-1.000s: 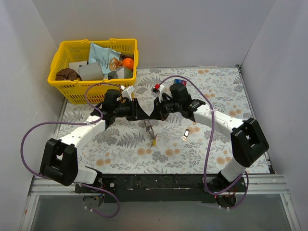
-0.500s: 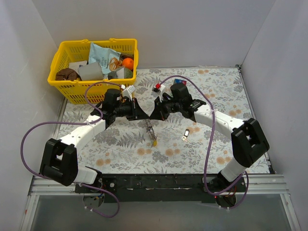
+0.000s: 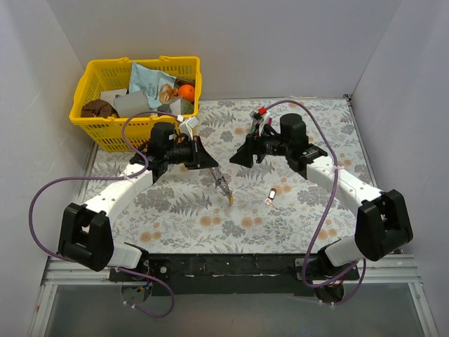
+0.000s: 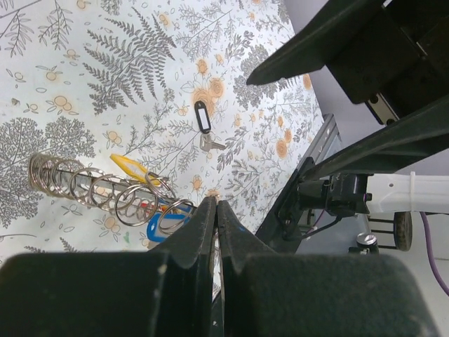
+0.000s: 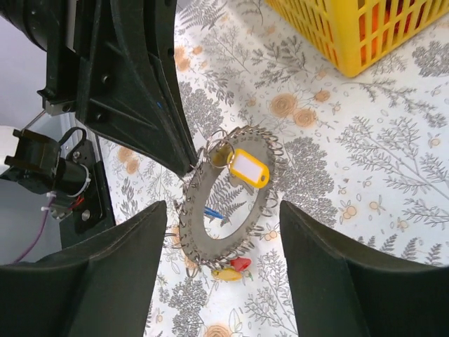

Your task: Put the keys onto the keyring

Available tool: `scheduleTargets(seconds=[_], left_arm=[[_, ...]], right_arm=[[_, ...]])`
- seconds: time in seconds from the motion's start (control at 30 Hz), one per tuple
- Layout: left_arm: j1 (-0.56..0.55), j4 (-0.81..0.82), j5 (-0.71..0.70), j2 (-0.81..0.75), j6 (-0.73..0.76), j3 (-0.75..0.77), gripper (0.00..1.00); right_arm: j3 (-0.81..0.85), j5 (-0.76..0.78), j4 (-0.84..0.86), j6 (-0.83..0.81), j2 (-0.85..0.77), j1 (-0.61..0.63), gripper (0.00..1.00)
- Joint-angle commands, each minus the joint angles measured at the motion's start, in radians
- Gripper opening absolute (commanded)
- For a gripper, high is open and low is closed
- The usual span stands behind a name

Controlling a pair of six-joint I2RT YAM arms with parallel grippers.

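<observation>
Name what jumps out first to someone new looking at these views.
The toothed keyring, hung with coloured-tag keys, dangles above mid-table, pinched at its rim by the shut left fingers. The right fingers stand open facing it, holding nothing. A yellow basket of clutter fills the far left corner, and one loose key lies to the ring's right.

The setting is a robotics lab test cell, not a lived-in room. Plain white panel walls [image 3: 280,42] box in a table on three sides, and a grey-and-orange floral printed cloth [image 3: 309,210] covers its top. Two white-and-black jointed robot arms, left [image 3: 119,191] and right [image 3: 337,179], are bolted to a black metal rail [image 3: 231,265] at the near edge and trail loose purple cables [image 3: 31,214]. A yellow plastic lattice basket [image 3: 105,130] of mixed props stands in the far left corner.
</observation>
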Motion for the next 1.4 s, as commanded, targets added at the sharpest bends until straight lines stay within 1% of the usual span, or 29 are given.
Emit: scheduleTargets(seconds=[0.0,0.07,0.2,0.23,0.33,0.4,0.43,0.5,0.53,0.6,0.67,0.77,0.93,1.07,1.27,1.37], left_arm=[[-0.004,0.01,0.034,-0.016,0.034,0.061,0.0],[-0.004,0.013,0.034,-0.022,0.049,0.069,0.0],[-0.004,0.05,0.04,-0.049,0.089,0.064,0.0],[-0.005,0.061,0.047,-0.055,0.097,0.059,0.0],[-0.005,0.119,0.089,-0.086,0.132,0.036,0.0],[-0.01,0.171,0.116,-0.115,0.15,0.02,0.0],[-0.011,0.203,0.116,-0.127,0.153,0.003,0.0],[-0.014,0.276,0.122,-0.16,0.149,-0.017,0.0],[-0.014,0.305,0.133,-0.166,0.129,-0.039,0.0],[-0.016,0.383,0.171,-0.172,0.105,-0.053,0.0],[-0.022,0.455,0.181,-0.177,0.069,-0.072,0.0],[-0.039,0.527,0.193,-0.195,0.054,-0.095,0.0],[-0.047,0.547,0.19,-0.198,0.046,-0.092,0.0],[-0.053,0.56,0.185,-0.198,0.037,-0.092,0.0],[-0.056,0.576,0.179,-0.2,0.029,-0.096,0.0],[-0.06,0.575,0.176,-0.201,0.028,-0.097,0.0]], right_arm=[[-0.028,-0.124,0.125,0.044,-0.047,-0.041,0.75],[-0.027,-0.155,0.128,0.034,-0.054,-0.046,0.79],[-0.022,-0.21,0.155,0.05,-0.062,-0.047,0.8],[-0.022,-0.228,0.166,0.061,-0.062,-0.047,0.84],[-0.027,-0.256,0.218,0.115,-0.053,-0.046,0.83],[-0.034,-0.278,0.291,0.154,-0.041,-0.046,0.82],[-0.042,-0.288,0.319,0.203,-0.039,-0.046,0.77],[-0.051,-0.313,0.386,0.239,-0.027,-0.047,0.74],[-0.053,-0.32,0.402,0.266,-0.022,-0.046,0.69],[-0.053,-0.33,0.436,0.287,-0.014,-0.046,0.67],[-0.051,-0.34,0.453,0.305,-0.011,-0.046,0.64],[-0.047,-0.354,0.474,0.32,-0.01,-0.046,0.62],[-0.053,-0.383,0.523,0.351,-0.013,-0.044,0.59],[-0.054,-0.385,0.522,0.356,-0.014,-0.037,0.55],[-0.065,-0.394,0.54,0.369,-0.007,-0.03,0.42],[-0.062,-0.397,0.549,0.386,0.001,-0.03,0.32]])
